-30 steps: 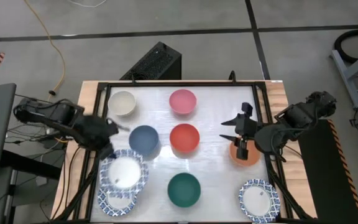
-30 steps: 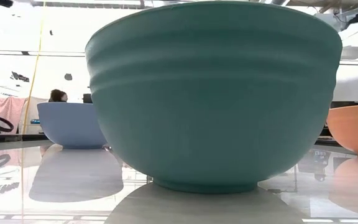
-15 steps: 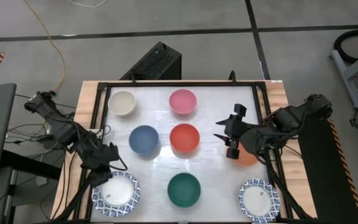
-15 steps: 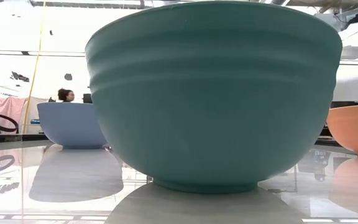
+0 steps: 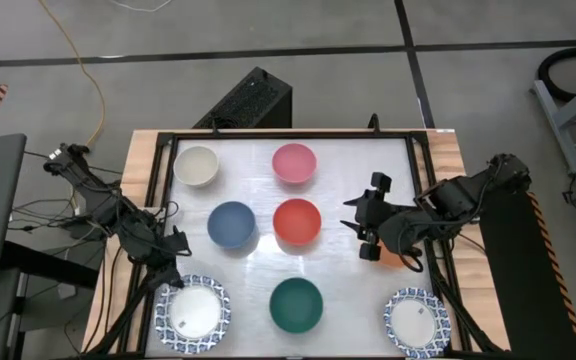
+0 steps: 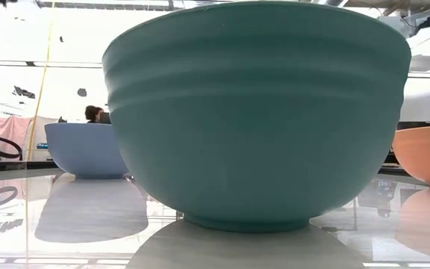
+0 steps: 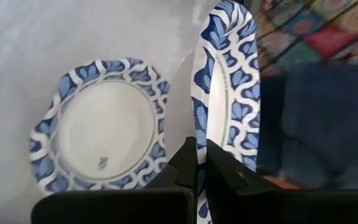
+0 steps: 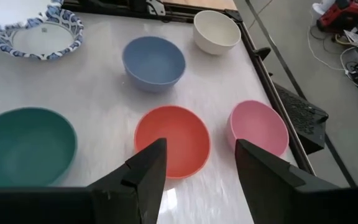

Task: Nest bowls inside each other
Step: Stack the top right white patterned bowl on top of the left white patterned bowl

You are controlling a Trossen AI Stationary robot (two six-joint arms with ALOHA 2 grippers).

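Observation:
My left gripper (image 5: 176, 250) is at the table's near left, shut on a white bowl with a blue-patterned rim (image 7: 225, 93). A second patterned bowl (image 7: 98, 134) lies on the table beside it. In the high view these two overlap (image 5: 193, 310). My right gripper (image 5: 363, 228) hangs open above the table, right of the red bowl (image 5: 297, 222), with nothing between its fingers (image 8: 148, 168). The orange bowl (image 5: 400, 258) is half hidden under that arm. Cream (image 5: 196, 165), pink (image 5: 294, 163), blue (image 5: 232, 225), green (image 5: 296, 305) and a third patterned bowl (image 5: 416, 320) stand apart on the table. My left gripper pinches the patterned bowl's rim (image 7: 199, 124) between its two fingers, one on each face of the rim. The bowl reaches out beyond the fingertips and shows edge-on in the left wrist view. Whether it touches the bowl lying on the table, I cannot tell.
A black frame (image 5: 268, 135) runs round the white tabletop. A black box (image 5: 248, 100) stands behind the far edge. In the low view the green bowl (image 6: 256, 112) fills the foreground, with the blue bowl (image 6: 84, 149) and orange bowl (image 6: 428, 153) behind it.
My left gripper has swung toward the table's near left corner and gone down, still shut on the patterned bowl, which now lies over the other patterned bowl in the high view. My right gripper has shifted a little toward the table's left, staying open.

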